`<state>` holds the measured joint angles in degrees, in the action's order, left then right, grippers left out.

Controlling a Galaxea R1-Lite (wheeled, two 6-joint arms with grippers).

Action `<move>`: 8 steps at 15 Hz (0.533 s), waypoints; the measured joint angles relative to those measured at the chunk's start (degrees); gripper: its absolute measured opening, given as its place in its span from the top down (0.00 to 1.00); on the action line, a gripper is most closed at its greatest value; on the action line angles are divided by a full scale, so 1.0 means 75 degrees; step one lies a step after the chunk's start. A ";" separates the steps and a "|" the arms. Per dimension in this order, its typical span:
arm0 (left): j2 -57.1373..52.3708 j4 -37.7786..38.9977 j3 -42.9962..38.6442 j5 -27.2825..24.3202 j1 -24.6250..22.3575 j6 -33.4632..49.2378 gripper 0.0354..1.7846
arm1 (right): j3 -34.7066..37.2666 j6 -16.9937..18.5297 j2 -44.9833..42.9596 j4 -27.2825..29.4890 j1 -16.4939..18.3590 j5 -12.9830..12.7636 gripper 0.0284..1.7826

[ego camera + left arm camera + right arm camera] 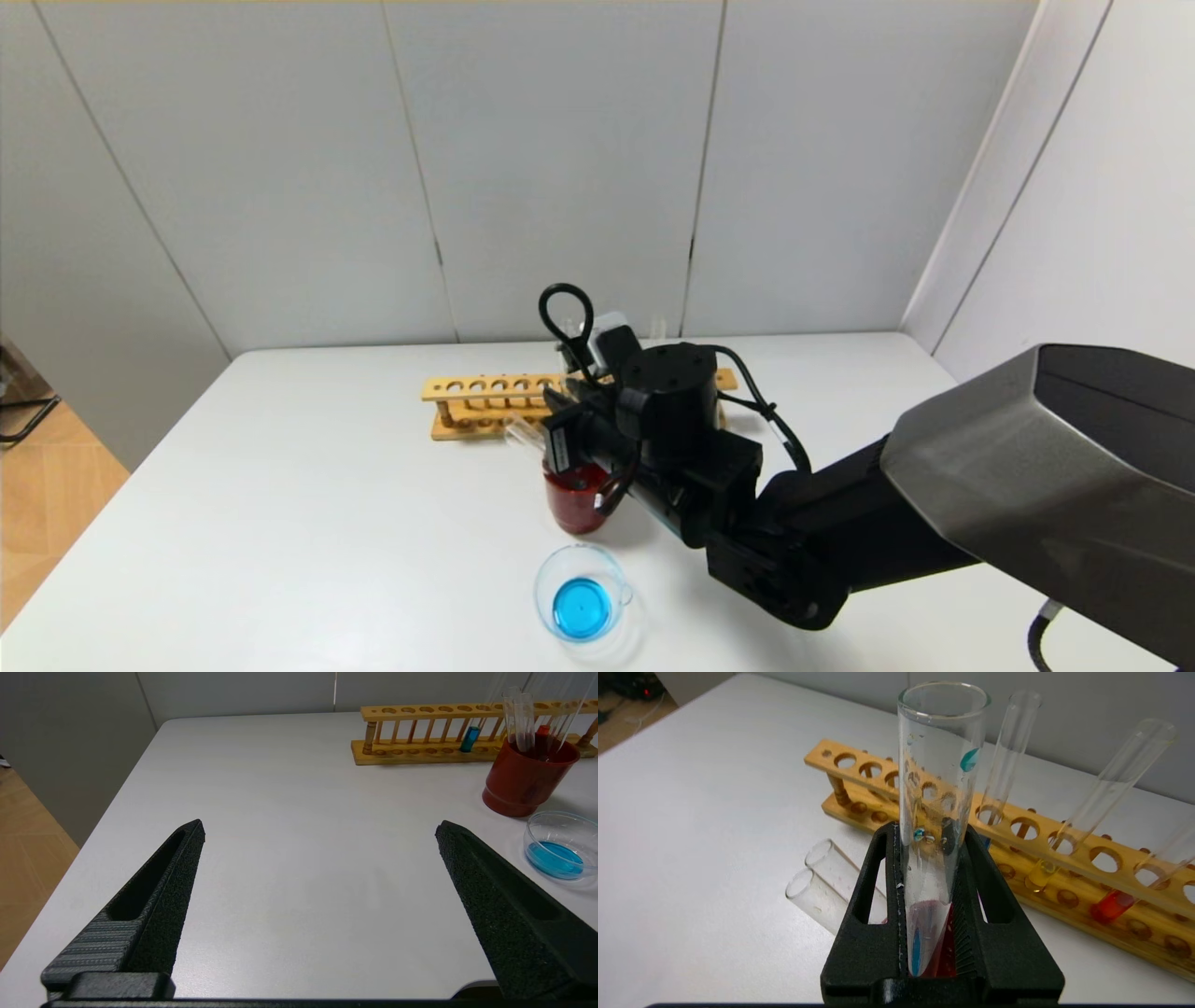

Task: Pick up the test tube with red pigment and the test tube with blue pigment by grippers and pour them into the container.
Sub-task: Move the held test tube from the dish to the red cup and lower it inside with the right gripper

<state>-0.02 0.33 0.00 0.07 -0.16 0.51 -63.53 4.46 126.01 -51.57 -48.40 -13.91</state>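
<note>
The right gripper (pixel 931 905), a bulky black hand with a looped black cable, is closed on a slim clear glass test tube (pixel 941 779) and sits above the opaque dark-red cup (pixel 576 501), just in front of the wooden rack (pixel 485 403). In the right wrist view the held tube's long axis runs straight out between the fingers, open mouth away from the wrist, rounded bottom toward it. Only blue droplets and a thin blue streak cling to its wall, so it reads as the test tube with blue pigment, now nearly empty.

The small low clear glass beaker (pixel 583 595) stands nearer the robot than the cup, apart from it, with a pool of bright blue liquid in its bottom.

The test tube with red pigment (pixel 1134 884) stands tilted in the rack, red-orange liquid at its bottom. Beside it, a tube with yellow liquid (pixel 1092 807) also leans. Two empty clear tubes (pixel 822 882) lean out of the cup.

The left gripper (pixel 320 830) hovers over the white table (pixel 308 504) on the robot's left, its jaws wide apart and holding nothing. Bare tabletop extends from the cup and beaker to the left edge (pixel 112 807); the rack lies near the far edge.
</note>
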 joint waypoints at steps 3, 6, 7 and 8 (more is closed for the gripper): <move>0.0000 -0.0003 0.0000 -0.0003 0.0000 0.0000 0.02 | -0.0011 -0.0501 0.0244 0.0000 0.0000 0.0015 0.81; 0.0000 0.0000 0.0000 0.0003 0.0000 0.0002 0.02 | -0.0011 -0.0785 0.0393 -0.0007 0.0000 0.0036 0.81; 0.0000 -0.0003 0.0000 0.0000 0.0000 -0.0003 0.02 | -0.0015 -0.0844 0.0413 -0.0007 0.0007 0.0044 0.81; 0.0000 0.0000 0.0000 -0.0003 0.0000 -0.0003 0.02 | -0.0015 -0.0866 0.0431 -0.0007 0.0021 0.0055 0.81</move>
<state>-0.02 0.33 0.00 0.05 -0.16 0.49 -63.63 -2.04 129.24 -51.61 -48.24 -13.49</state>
